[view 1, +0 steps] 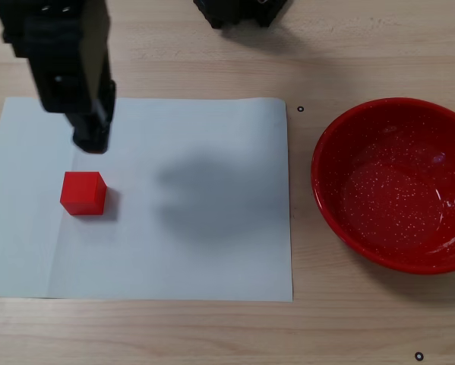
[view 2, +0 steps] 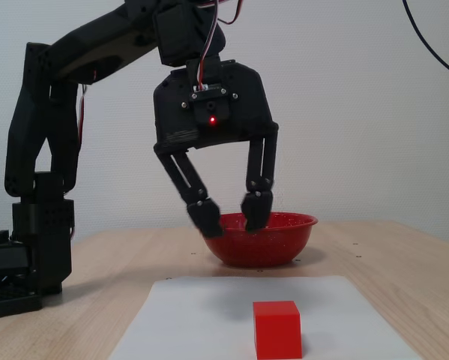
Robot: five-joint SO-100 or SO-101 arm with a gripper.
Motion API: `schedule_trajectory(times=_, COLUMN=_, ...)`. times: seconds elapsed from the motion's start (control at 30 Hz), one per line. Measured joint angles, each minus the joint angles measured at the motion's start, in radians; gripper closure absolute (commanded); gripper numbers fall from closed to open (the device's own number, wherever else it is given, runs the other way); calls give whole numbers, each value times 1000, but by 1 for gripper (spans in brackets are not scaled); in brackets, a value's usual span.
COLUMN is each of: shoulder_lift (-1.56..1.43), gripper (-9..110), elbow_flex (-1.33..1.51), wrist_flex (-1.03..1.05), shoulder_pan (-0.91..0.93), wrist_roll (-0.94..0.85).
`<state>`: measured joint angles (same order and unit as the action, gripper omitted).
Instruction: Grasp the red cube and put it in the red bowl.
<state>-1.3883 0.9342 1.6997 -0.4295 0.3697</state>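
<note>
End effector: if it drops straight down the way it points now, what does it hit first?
Probably the white paper, not the red cube. In the top-down fixed view the open end effector hangs just beyond the cube. Depth is unclear, so a fingertip might clip its far edge.

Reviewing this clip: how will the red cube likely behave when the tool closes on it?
The red cube looks solid with flat matte faces, so it probably grips firmly rather than slipping. It rests flat on the white paper, so it is unlikely to roll. Being small, it seems light; an off-centre touch from the open tool might slide or twist it.
</note>
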Motion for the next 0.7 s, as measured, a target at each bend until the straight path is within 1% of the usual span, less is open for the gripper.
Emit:
schedule_trajectory(times=0.13, shoulder_lift=66, gripper=69, elbow_flex=-64, wrist_flex=26, shoulder_pan=-21, wrist_roll=37)
schedule_trajectory(times=0.33, shoulder_lift=169, gripper=47, elbow_flex=-164, wrist_flex=34, shoulder_pan=-49, wrist_roll=37)
schedule_trajectory(times=0.37, shoulder_lift=186, gripper=45, elbow_flex=-173, wrist_flex=32, shoulder_pan=-49, wrist_roll=35)
schedule_trajectory(times=0.7, shoulder_lift=324, gripper=43, elbow_flex=-255, wrist_flex=-46, shoulder_pan=-57, wrist_roll=21)
